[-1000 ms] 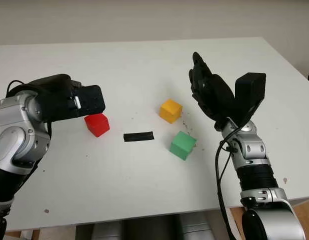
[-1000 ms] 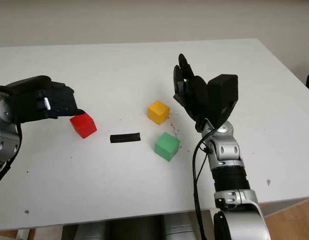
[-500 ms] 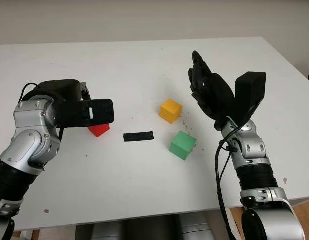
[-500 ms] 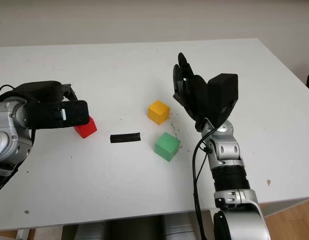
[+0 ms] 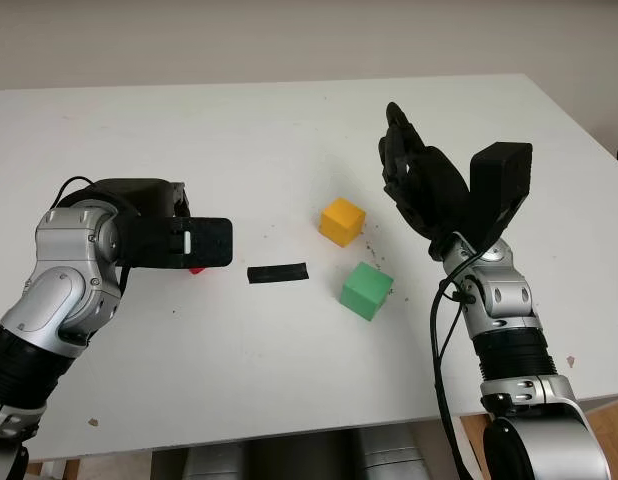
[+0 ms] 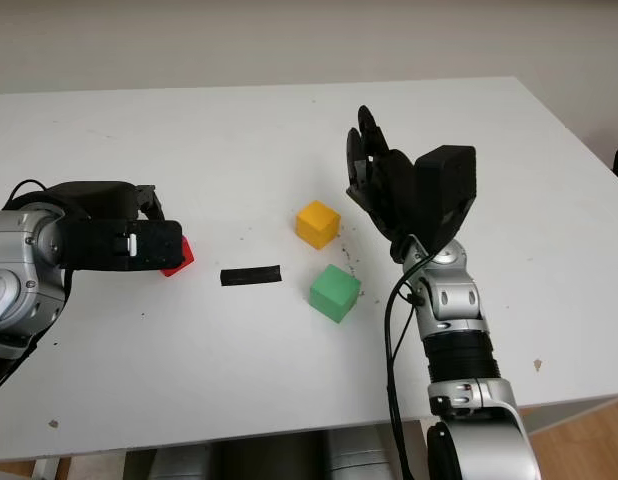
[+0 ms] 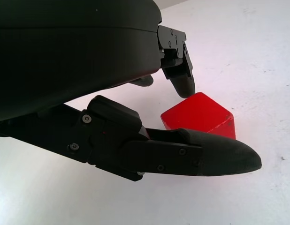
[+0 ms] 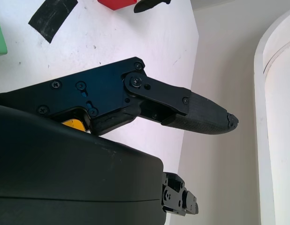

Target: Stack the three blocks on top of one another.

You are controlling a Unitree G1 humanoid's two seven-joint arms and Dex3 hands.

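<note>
The red block (image 7: pixel 196 115) sits on the white table, mostly hidden in the head views behind my left hand (image 5: pixel 204 243), with just a red corner (image 6: pixel 177 258) showing. In the left wrist view the hand is open, its fingers (image 7: pixel 182 84) reaching over and around the block. The yellow block (image 5: pixel 342 221) lies right of centre. The green block (image 5: pixel 366 290) lies just in front of it, the two apart. My right hand (image 5: pixel 409 175) hangs open in the air to the right of the yellow block, holding nothing.
A short black tape strip (image 5: pixel 277 273) lies flat between the red block and the green one. The table's front edge (image 5: pixel 289 432) runs close to my body, and its right edge (image 5: pixel 589 140) is beyond the right arm.
My left hand has swung right and down over the red block, now covering most of it. The right hand and the yellow and green blocks have stayed still.
</note>
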